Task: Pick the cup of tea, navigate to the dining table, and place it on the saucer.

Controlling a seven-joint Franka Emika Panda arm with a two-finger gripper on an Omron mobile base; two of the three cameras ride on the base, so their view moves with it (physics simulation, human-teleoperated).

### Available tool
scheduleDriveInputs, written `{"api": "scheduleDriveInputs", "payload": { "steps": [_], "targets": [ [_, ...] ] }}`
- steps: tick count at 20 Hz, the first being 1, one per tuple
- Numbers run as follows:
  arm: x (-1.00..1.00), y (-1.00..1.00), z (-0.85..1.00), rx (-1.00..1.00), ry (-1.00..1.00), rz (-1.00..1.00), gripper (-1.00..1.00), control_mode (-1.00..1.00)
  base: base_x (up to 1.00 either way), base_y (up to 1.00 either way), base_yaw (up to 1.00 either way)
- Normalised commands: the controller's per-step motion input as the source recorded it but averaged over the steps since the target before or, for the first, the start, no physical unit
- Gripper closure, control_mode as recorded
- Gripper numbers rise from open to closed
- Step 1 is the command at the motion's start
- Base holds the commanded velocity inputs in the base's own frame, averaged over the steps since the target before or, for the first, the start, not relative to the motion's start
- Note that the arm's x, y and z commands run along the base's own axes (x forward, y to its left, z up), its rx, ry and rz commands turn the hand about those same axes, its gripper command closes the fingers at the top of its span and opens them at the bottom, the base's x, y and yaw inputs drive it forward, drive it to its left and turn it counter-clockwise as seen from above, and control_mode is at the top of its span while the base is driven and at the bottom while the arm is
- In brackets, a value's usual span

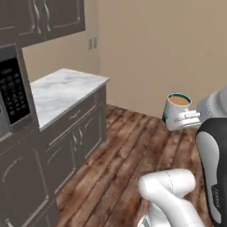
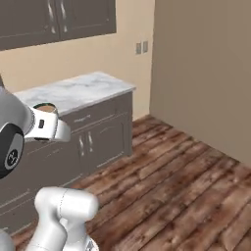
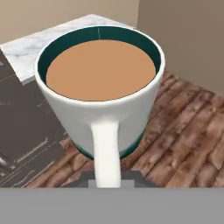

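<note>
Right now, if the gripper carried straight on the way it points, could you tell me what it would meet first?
Beyond the cup of tea it carries, probably the wooden floor near the marble counter's end; depth is unclear.

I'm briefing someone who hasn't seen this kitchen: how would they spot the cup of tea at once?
Start at the marble counter over dark cabinets, then look out above the wood floor. There the gripper holds the cup of tea in mid-air: a white mug with a dark green rim, full of brown liquid.
</note>
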Motion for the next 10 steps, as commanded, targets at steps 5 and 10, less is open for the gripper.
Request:
{"api": "scheduleDriveInputs", "payload": {
  "steps": [5, 10],
  "targets": [
    [0.0, 0.0, 0.0, 0.0, 0.0, 0.0, 1.0, 1.0, 0.0, 0.01, -1.0],
    [0.0, 0.0, 0.0, 0.0, 0.0, 0.0, 1.0, 1.0, 0.07, 0.18, -0.96]
  ]
}}
